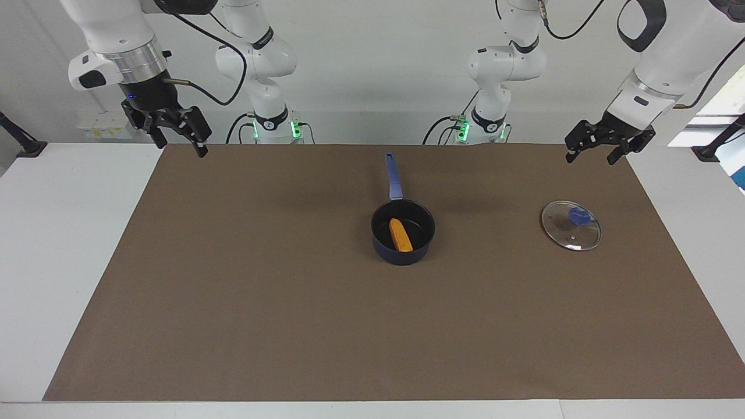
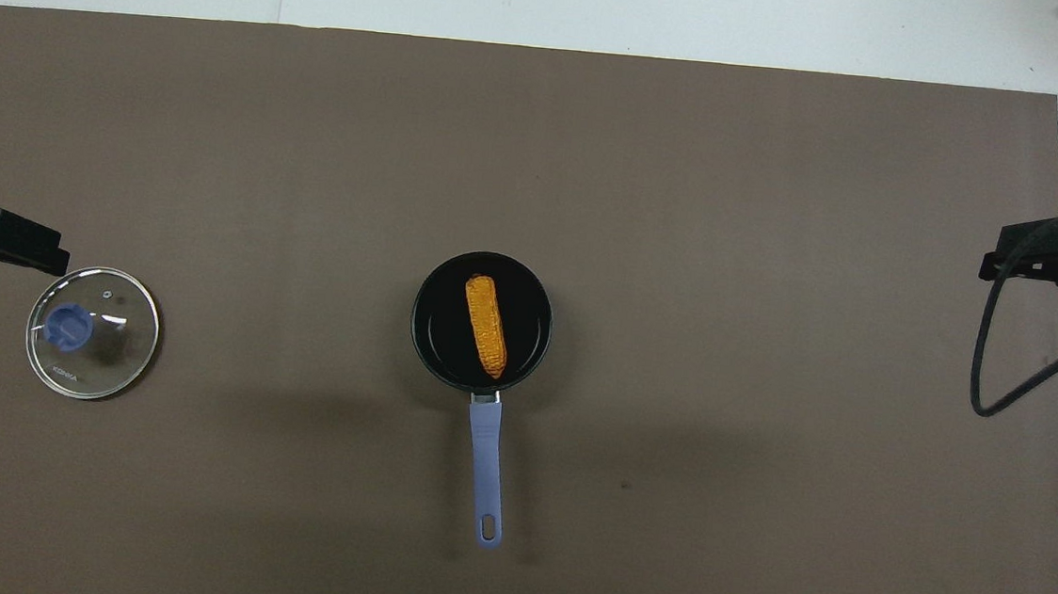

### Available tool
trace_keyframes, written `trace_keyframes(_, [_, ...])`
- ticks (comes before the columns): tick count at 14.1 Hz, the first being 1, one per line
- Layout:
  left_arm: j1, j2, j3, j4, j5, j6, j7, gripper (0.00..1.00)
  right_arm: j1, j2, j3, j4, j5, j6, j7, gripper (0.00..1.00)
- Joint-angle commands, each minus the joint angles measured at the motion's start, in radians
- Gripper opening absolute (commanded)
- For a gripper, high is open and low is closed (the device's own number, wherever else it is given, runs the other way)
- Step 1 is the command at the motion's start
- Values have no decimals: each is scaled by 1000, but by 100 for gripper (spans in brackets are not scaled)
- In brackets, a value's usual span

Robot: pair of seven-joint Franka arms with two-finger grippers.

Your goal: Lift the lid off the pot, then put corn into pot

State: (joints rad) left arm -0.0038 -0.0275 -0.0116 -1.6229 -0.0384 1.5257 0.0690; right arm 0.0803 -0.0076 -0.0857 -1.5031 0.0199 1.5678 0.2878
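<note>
On the brown mat [image 1: 233,291] over our white table [image 1: 58,233], the pot [image 1: 381,238] holds the corn [image 1: 400,235], handle toward twelve o'clock in the facing view. At three o'clock lies the lid [image 1: 571,226]. Both the left gripper [image 1: 593,154] and right gripper [image 1: 177,142] hang spread apart, holding nothing, before the pale wall [image 1: 372,70].

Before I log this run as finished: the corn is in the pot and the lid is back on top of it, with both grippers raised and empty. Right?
Not quite. The lid is off the pot, lying flat on the mat toward the left arm's end, as the facing view shows. The corn is inside, and the left gripper and right gripper are raised and empty.
</note>
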Motion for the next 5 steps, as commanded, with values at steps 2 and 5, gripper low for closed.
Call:
trace_keyframes(2, [4, -8, -2, -2, 0, -16, 0, 100, 32, -17, 3, -19, -17, -9, -24, 100])
trace_keyframes(5, [4, -9, -1, -3, 0, -16, 2, 100, 36, -17, 3, -25, -32, -14, -67, 100])
